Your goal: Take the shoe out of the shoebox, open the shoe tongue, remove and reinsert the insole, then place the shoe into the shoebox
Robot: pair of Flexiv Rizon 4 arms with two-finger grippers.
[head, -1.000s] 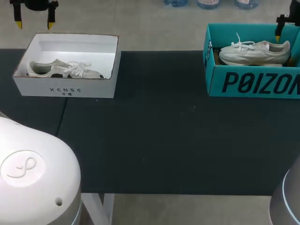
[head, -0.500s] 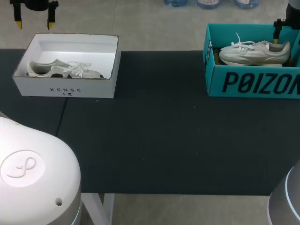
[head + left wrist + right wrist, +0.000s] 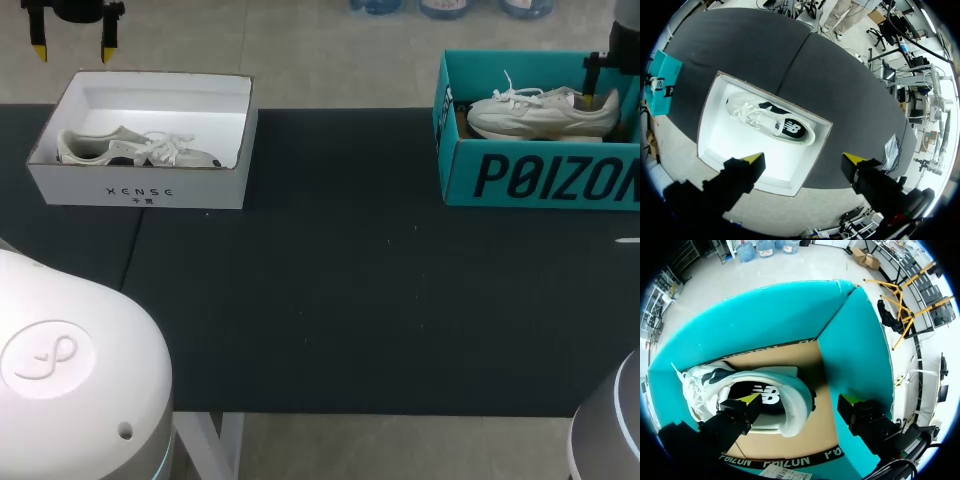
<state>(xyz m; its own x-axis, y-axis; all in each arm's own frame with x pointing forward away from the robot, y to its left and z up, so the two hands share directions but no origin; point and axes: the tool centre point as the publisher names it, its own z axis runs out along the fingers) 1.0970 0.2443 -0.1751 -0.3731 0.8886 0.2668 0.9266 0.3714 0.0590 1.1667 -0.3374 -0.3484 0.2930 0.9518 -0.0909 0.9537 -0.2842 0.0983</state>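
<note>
Two shoeboxes stand at the back of the table. A teal shoebox (image 3: 540, 175) at the right holds a white shoe (image 3: 540, 112). My right gripper (image 3: 608, 90) hangs low over that shoe's heel end. In the right wrist view the right gripper (image 3: 800, 400) is open, the heel of the shoe (image 3: 785, 402) lying below and between its fingers, with the teal wall (image 3: 855, 340) beside one finger. At the left, a white shoebox (image 3: 140, 190) holds another white shoe (image 3: 130, 148). My left gripper (image 3: 73, 48) hangs open high behind it, above the box (image 3: 730, 145) and shoe (image 3: 772, 120).
The black table mat (image 3: 330, 300) stretches between and in front of the two boxes. My arms' white bases fill the head view's lower corners.
My right gripper has come down into the teal box toward the shoe's heel. The left gripper and both shoes have stayed where they were.
</note>
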